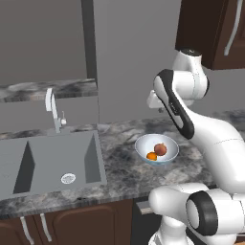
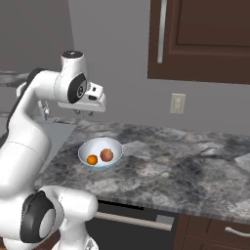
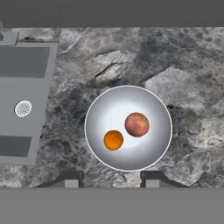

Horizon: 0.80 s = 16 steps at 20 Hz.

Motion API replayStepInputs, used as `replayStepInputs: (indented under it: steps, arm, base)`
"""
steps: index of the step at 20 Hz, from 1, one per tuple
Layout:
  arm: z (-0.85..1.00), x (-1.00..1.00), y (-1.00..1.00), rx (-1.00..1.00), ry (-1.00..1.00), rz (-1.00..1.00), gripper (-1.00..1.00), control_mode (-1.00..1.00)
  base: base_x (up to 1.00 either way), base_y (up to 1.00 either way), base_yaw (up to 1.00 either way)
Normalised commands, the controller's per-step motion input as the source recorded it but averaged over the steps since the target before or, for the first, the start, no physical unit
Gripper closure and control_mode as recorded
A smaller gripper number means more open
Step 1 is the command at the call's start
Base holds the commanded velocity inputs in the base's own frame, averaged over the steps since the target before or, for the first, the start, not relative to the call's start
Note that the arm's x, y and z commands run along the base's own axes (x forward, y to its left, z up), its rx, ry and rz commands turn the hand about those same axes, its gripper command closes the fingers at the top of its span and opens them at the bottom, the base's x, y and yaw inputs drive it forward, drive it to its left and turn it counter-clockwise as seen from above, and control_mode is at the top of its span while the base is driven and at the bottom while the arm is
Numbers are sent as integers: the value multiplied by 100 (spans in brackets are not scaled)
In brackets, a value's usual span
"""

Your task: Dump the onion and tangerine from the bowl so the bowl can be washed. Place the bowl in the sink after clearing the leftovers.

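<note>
From the left base view, the wide, glossy white bowl (image 1: 157, 149) is sitting on the dark marbled stone worktop (image 1: 124, 170), right of the grey recessed sink (image 1: 50, 162), carrying the reddish-brown round onion (image 1: 161, 149) and the small bright orange tangerine (image 1: 151, 156) side by side. From the right base view, my claw (image 2: 84, 113) is hanging above the bowl (image 2: 100, 153), well clear of its rim. In the hand view, my dark fingertips (image 3: 72, 179) are standing apart with nothing between them, looking down on the bowl (image 3: 128, 127), onion (image 3: 137, 124) and tangerine (image 3: 113, 140).
</note>
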Motion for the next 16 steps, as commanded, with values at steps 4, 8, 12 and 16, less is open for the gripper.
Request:
replayStepInputs:
  steps: [4, 8, 12, 16]
  arm:
    - [0, -3, -2, 1, 0, 0, -100, -100]
    - [-36, -28, -29, 6, 7, -9, -100, -100]
    - [-98, -3, -44, 0, 25, -16, -100, -100]
    - [-100, -3, -52, 1, 26, -16, -100, -100]
  base:
    - [0, 0, 0]
    - [0, 0, 0]
    - [0, 0, 0]
    - [0, 0, 0]
